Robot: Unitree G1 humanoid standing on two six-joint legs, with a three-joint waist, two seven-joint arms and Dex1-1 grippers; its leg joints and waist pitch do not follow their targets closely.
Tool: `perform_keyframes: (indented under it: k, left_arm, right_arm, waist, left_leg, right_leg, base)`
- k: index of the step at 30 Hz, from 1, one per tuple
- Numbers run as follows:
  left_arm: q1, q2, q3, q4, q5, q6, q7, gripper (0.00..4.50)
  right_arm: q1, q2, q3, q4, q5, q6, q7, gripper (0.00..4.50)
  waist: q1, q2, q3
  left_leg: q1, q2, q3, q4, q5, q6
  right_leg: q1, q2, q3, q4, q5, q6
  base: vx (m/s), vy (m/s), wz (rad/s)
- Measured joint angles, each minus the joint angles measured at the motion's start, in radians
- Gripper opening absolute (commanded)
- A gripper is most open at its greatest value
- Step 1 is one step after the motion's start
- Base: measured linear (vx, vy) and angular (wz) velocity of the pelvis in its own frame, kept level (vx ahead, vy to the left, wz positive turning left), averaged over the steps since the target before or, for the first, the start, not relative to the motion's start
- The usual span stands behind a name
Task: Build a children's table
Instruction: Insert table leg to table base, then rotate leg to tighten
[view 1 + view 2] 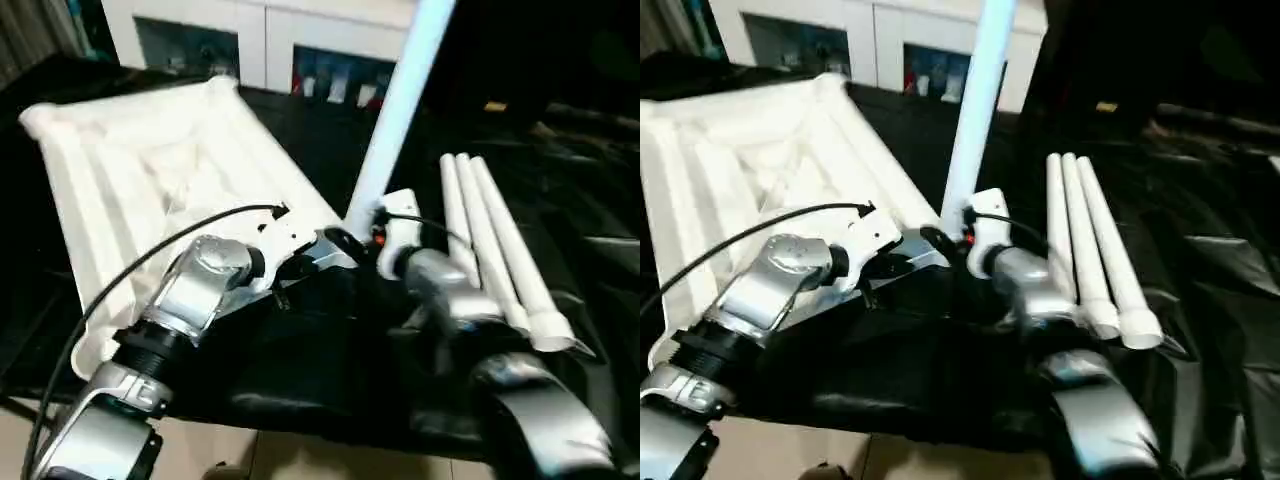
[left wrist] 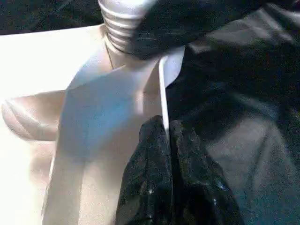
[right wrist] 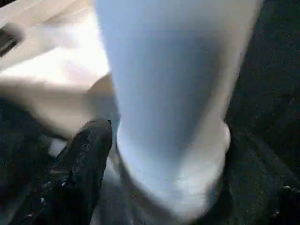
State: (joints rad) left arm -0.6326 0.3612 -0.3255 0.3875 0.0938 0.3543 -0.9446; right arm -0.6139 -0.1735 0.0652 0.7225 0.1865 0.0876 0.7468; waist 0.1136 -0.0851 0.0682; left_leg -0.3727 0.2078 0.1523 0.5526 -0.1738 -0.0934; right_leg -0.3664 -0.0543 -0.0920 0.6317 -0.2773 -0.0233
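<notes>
The children's table top (image 1: 150,170) lies underside up, ribs showing, on the left of the black cloth. One white leg (image 1: 400,100) stands upright in its near right corner socket. Three more legs (image 1: 490,240) lie side by side on the right. My left gripper (image 2: 165,129) is shut on the top's thin white rim (image 2: 162,93) beside that socket, just below the leg's ribbed lower end (image 2: 124,23). My right gripper (image 3: 187,164) sits around the foot of the upright leg (image 3: 173,93). One black finger (image 3: 86,154) is close beside the leg and the other stands clear of it, so the jaws are open.
The black-draped work table (image 1: 330,360) ends at a front edge just below my forearms, with tan floor (image 1: 300,460) beyond. A white cabinet with glass doors (image 1: 270,50) stands behind the table. A small yellow object (image 1: 495,105) lies at the back right.
</notes>
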Motion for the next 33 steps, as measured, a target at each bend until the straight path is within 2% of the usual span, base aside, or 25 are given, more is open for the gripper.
perform_keyframes:
  k: [5,7,12,15,25,32,33]
  left_arm:
    - [0.030,0.050,-0.020,-0.005,-0.017,-0.120,-0.113,0.00]
    - [0.032,0.052,-0.026,-0.006,-0.018,-0.141,-0.122,0.00]
    - [0.046,0.053,-0.041,-0.018,-0.024,-0.174,-0.173,0.00]
    - [0.046,0.053,-0.046,-0.013,-0.025,-0.187,-0.191,0.00]
    - [0.046,0.054,-0.043,0.003,-0.027,-0.210,-0.210,0.00]
    - [0.046,0.054,-0.042,0.004,-0.027,-0.211,-0.209,0.00]
    - [0.046,0.054,-0.042,0.004,-0.027,-0.211,-0.209,0.00]
  right_arm:
    - [0.150,-0.088,0.022,-0.250,0.060,0.076,0.134,3.87]
    - [0.166,-0.099,0.022,-0.288,0.068,0.086,0.147,3.87]
    - [0.268,-0.149,0.025,-0.431,0.087,0.114,0.186,3.87]
    - [0.293,-0.172,0.034,-0.475,0.083,0.129,0.192,3.87]
    - [0.281,-0.160,0.070,-0.471,0.017,0.088,0.163,3.87]
    - [0.264,-0.153,0.077,-0.442,0.004,0.067,0.148,3.13]
    - [0.264,-0.153,0.077,-0.439,0.001,0.061,0.147,3.13]
  waist:
    - [0.002,0.004,0.003]
    - [0.000,0.006,0.005]
    - [0.003,0.010,0.007]
    - [0.002,0.010,0.007]
    - [0.000,0.011,0.007]
    - [0.000,0.010,0.007]
    - [0.000,0.010,0.007]
  left_leg:
    - [-0.001,0.000,0.005,0.006,-0.001,0.002]
    - [-0.001,0.000,0.007,0.007,0.001,0.005]
    - [0.001,0.000,0.017,0.009,0.003,0.007]
    - [0.003,0.000,0.020,0.010,0.003,0.008]
    - [0.005,-0.001,0.023,0.011,0.003,0.008]
    - [0.005,-0.001,0.023,0.012,0.003,0.008]
    - [0.005,-0.001,0.023,0.012,0.003,0.008]
  right_leg:
    - [0.001,-0.004,0.002,0.000,0.002,0.004]
    - [0.001,-0.005,0.004,-0.001,0.003,0.003]
    - [0.001,-0.007,0.011,-0.001,0.007,0.008]
    - [0.001,-0.007,0.016,0.000,0.009,0.010]
    - [0.000,-0.006,0.022,0.001,0.010,0.011]
    - [0.000,-0.006,0.022,0.001,0.010,0.011]
    - [0.000,-0.006,0.022,0.001,0.010,0.011]
  base:
    - [0.000,0.000,0.00]
    - [0.000,0.000,0.00]
    - [0.000,0.000,0.00]
    - [0.000,0.000,0.00]
    - [0.000,0.000,0.00]
    - [0.000,0.000,0.00]
    - [0.000,0.000,0.00]
